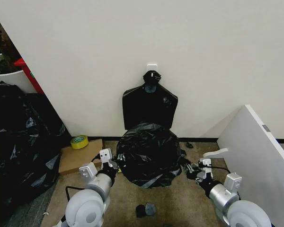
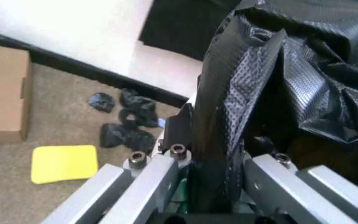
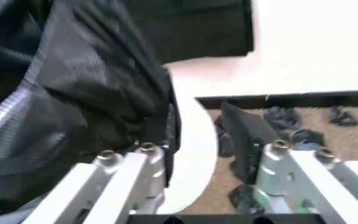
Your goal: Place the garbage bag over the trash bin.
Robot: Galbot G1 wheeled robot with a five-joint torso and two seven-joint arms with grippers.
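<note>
The left gripper (image 2: 213,161) has its jaws closed on a fold of the garbage bag (image 1: 149,153); beside the trash bin (image 3: 195,154), the right gripper (image 3: 204,163) stands with jaws slightly open.

- A bare corner of a storeroom or back room, by its looks: a plain white wall (image 1: 203,56) with a black skirting strip, over brown carpet (image 1: 180,203).
- A heap of black plastic (image 1: 19,137) lies on the left.
- A cardboard box (image 1: 78,156) carries a tape roll (image 1: 79,141).
- A white board (image 1: 255,151) leans on the right.
- A flat black bundle (image 1: 150,106) hangs from a wall hook (image 1: 152,67).
</note>
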